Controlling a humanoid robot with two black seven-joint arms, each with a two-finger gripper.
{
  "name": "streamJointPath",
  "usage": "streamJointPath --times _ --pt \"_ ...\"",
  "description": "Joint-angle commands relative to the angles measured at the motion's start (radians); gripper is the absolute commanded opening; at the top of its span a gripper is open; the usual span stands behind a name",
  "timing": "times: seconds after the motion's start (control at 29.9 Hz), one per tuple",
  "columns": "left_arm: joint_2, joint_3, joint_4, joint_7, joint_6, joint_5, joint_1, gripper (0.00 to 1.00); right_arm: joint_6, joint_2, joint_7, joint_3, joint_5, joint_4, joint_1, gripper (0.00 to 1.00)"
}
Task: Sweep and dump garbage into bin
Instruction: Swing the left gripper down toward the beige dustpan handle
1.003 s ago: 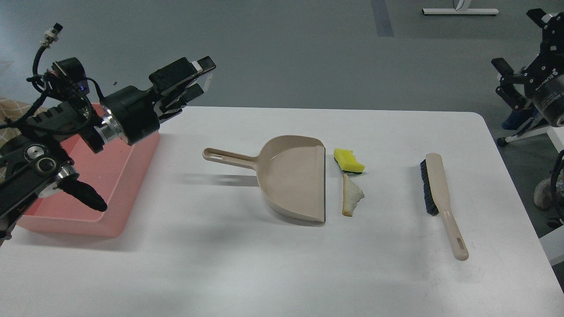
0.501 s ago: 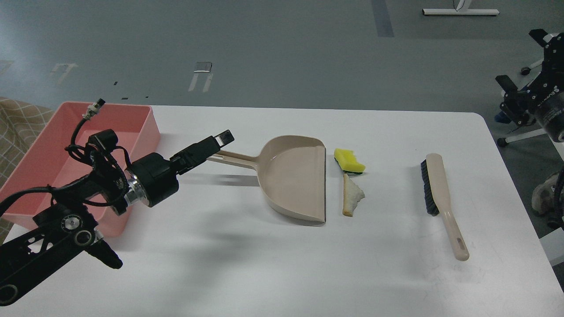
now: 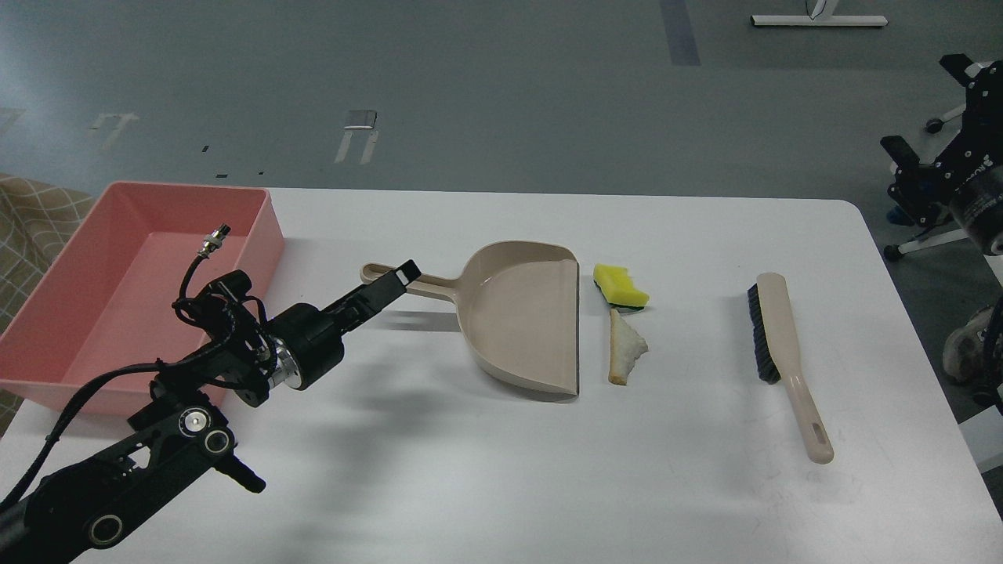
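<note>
The garbage lies mid-table: a yellow sponge piece [image 3: 620,287] with a dark green underside, and a white bread wedge [image 3: 625,348] just in front of it. Both sit right of the flat lip of a beige dustpan [image 3: 525,321]. The pink bin [image 3: 266,235] stands at the table's left edge. My left gripper [image 3: 400,278] is low over the end of the dustpan's handle [image 3: 376,273]. It is seen edge-on, so its fingers cannot be told apart. My right gripper [image 3: 936,168] is dark and small, off the table's right side.
A beige hand brush [image 3: 776,329] with dark bristles lies right of the garbage, handle toward me. The white table [image 3: 501,486] has a rounded far right corner. A beige checked cloth [image 3: 31,211] shows left of the bin.
My left arm has dropped from above the bin and swung right, its gripper now down at the dustpan's handle end. The right arm has shifted slightly. Garbage, dustpan and brush have not moved.
</note>
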Motion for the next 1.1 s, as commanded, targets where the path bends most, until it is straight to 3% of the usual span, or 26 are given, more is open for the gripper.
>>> streamJointPath --times 0.0,0.3,0.53,0.94,1.07 --pt "-0.013 0.0 0.016 0.001 0.002 0.0 0.025 0.99 -0.004 0.0 0.0 0.0 0.0 0.002 0.0 1.0" --pt "-0.113 -0.008 0.143 0.001 0.005 -0.001 0.012 0.98 -0.009 0.0 0.0 0.002 0.0 0.008 -0.006 1.0" --pt "-0.168 -0.011 0.243 -0.008 0.056 -0.003 -0.014 0.98 -0.009 0.0 0.0 0.002 0.0 0.008 -0.008 1.0" --pt "-0.227 -0.005 0.301 -0.002 0.091 -0.001 -0.073 0.97 -0.014 0.002 0.0 0.0 0.0 0.014 -0.008 1.0" --pt "-0.231 -0.003 0.304 -0.001 0.091 -0.001 -0.081 0.92 -0.015 0.0 0.0 0.002 0.0 0.014 -0.014 1.0"
